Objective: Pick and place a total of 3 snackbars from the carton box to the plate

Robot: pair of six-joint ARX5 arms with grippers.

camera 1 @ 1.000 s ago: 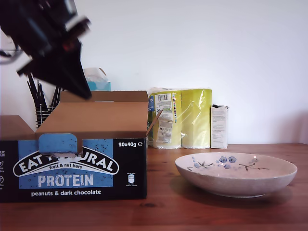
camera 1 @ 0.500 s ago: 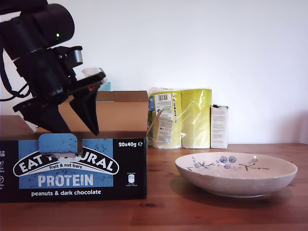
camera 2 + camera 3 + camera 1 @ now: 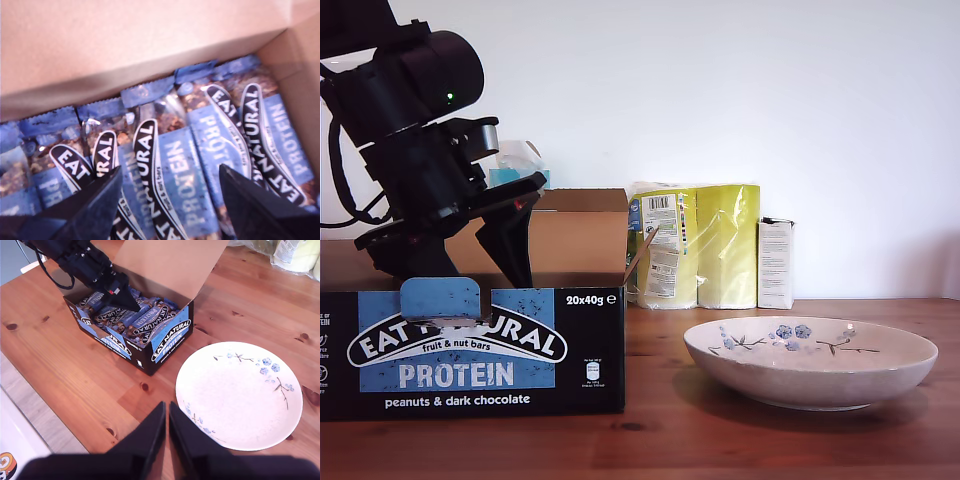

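My first gripper [image 3: 167,200]: it is inside the open top of the carton box [image 3: 590,350], at the exterior view's left. The two black fingers stand wide apart and hold nothing. Between them I see several bars' wrappers; if the tips touch the bars, I cannot tell.
My second gripper [image 3: 167,432]: it hangs high above the wooden table [image 3: 65,370], over the bare wood between the box and the plate. The fingers are pressed together with almost no gap, and nothing is between them.
Snackbars [image 3: 165,150]: many lie side by side in the box, packed closely, with white "EAT NATURAL" letters on the dark blue wrappers.
Plate [image 3: 810,362]: it stands on the table at the exterior view's right, near the box but not touching it. No bar lies on it.
Behind: a yellow pack of paper rolls [image 3: 695,245] and a small white carton [image 3: 775,263] by the wall.
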